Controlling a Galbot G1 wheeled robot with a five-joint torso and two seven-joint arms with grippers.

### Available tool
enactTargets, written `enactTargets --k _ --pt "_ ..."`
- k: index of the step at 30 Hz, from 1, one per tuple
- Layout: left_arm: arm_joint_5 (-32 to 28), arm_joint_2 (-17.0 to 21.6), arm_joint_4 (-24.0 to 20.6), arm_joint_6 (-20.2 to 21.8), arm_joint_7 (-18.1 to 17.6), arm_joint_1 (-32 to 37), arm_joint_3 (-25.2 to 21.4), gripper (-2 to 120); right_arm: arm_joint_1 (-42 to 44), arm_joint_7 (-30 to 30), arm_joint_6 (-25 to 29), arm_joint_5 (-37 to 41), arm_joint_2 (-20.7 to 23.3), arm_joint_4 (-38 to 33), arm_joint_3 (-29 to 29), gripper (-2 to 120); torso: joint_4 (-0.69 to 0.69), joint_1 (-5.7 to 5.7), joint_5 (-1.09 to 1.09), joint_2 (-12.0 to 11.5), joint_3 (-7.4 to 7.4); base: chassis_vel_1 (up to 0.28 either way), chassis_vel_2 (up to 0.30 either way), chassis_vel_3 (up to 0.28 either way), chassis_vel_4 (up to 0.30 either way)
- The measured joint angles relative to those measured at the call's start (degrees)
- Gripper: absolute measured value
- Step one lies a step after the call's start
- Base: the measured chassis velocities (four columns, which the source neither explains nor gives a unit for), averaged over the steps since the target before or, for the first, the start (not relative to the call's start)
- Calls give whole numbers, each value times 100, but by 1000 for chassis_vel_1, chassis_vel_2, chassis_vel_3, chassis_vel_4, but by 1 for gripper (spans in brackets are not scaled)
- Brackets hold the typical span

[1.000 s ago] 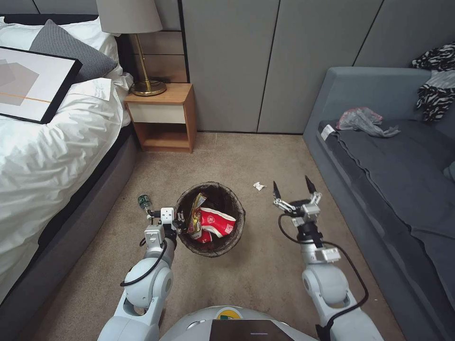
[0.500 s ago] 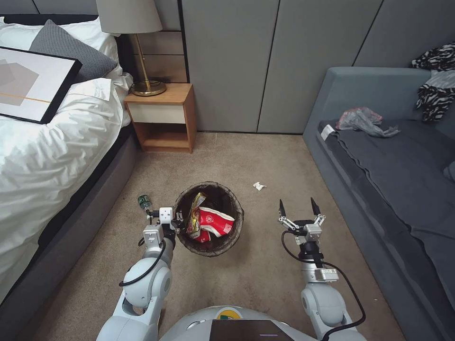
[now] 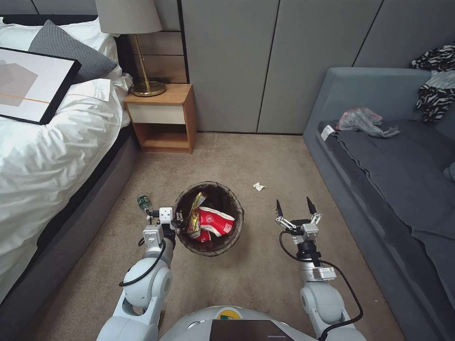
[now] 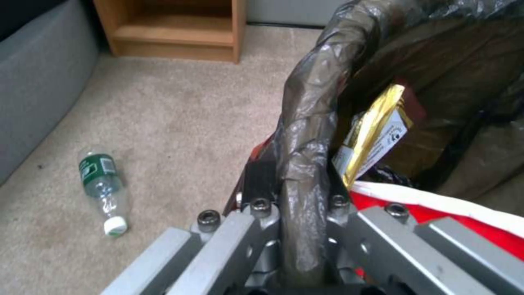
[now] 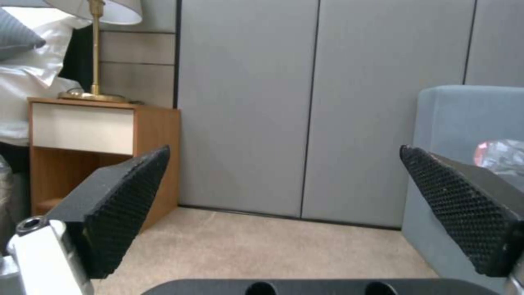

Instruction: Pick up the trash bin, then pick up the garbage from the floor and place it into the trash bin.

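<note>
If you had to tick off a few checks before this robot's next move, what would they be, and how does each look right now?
1. Left gripper clamped on the bin rim: ok, its fingers pinch the bagged rim.
2. Right gripper free to grab: ok, open and holding nothing.
3. Litter left on the carpet: not ok, a bottle lies left of the bin and a paper scrap ahead of the right gripper.
4. Room in the bin: ok, a cup and wrapper sit inside, with space.
5. Bin lifted off the floor: cannot tell.
</note>
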State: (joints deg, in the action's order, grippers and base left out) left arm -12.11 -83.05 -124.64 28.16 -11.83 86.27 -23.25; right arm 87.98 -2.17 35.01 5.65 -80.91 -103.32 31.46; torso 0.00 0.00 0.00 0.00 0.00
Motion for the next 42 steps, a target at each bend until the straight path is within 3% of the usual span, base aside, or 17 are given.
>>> enactTargets --k 27,35,42 --pt "-10 -14 20 -31 5 -16 -8 0 -94 -215 89 -27 16 126 -14 100 -1 0 -1 0 0 -191 190 193 -193" --pt "-10 -5 20 -40 3 -9 -11 0 -285 -282 504 -448 98 351 -25 100 1 1 0 0 1 -151 148 159 -143" --pt "-10 10 -5 -38 1 3 -8 0 -351 -16 138 -506 290 319 -285 100 -1 0 0 0 0 2 7 13 -12"
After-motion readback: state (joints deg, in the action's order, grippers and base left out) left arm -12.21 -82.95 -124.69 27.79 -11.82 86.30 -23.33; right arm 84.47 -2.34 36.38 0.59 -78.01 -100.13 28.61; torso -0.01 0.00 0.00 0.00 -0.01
